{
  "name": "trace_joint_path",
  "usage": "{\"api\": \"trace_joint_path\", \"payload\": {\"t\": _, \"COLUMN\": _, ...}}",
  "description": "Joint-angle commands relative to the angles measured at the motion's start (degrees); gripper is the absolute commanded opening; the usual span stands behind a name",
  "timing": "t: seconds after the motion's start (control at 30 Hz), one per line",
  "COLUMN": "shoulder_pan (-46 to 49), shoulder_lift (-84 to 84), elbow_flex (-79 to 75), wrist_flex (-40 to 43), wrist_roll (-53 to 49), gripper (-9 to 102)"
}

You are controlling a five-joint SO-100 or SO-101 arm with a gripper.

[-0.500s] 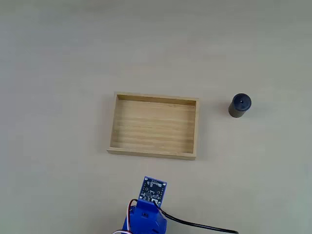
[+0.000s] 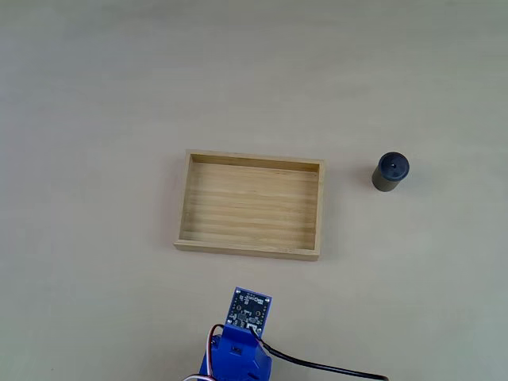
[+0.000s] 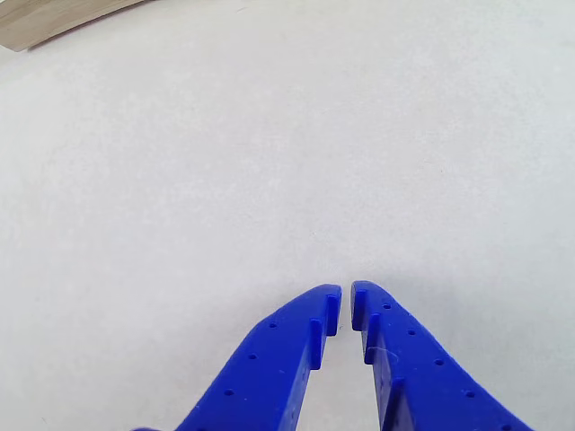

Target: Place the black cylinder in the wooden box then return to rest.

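Pale bare table. Wooden box [image 2: 251, 205] centre frame, empty; black cylinder [image 2: 390, 171] upright, right of it, apart. Gripper [image 3: 346, 301] clenched on nothing (low, bottom frame). Step: approach pending; next needs reach right, open.

The arm [image 2: 236, 359] is bright blue plastic, topped by a small blue circuit board [image 2: 251, 308] with tiny components. A black cable [image 2: 317, 367] and thin red and white wires leave it. The claw [image 3: 346, 301] has two blue fingers [image 3: 269, 368] dotted with small holes.
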State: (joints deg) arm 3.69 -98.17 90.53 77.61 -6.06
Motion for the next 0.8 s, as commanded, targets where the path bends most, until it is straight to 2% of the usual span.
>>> {"api": "trace_joint_path", "payload": {"t": 0.0, "shoulder_pan": 0.88, "shoulder_lift": -0.53, "elbow_flex": 1.67, "wrist_flex": -0.09, "wrist_roll": 0.88, "gripper": 0}}
{"api": "trace_joint_path", "payload": {"t": 0.13, "shoulder_pan": 4.04, "shoulder_lift": 0.0, "elbow_flex": -1.32, "wrist_flex": -0.53, "wrist_roll": 6.94, "gripper": 0}}
{"api": "trace_joint_path", "payload": {"t": 0.27, "shoulder_pan": 7.21, "shoulder_lift": 5.54, "elbow_flex": -6.94, "wrist_flex": -4.83, "wrist_roll": 7.38, "gripper": 0}}
{"api": "trace_joint_path", "payload": {"t": 0.6, "shoulder_pan": 16.96, "shoulder_lift": 26.19, "elbow_flex": -18.37, "wrist_flex": -26.1, "wrist_roll": 11.6, "gripper": 0}}
{"api": "trace_joint_path", "payload": {"t": 0.77, "shoulder_pan": 20.21, "shoulder_lift": 36.83, "elbow_flex": -23.99, "wrist_flex": -36.65, "wrist_roll": 12.22, "gripper": 13}}
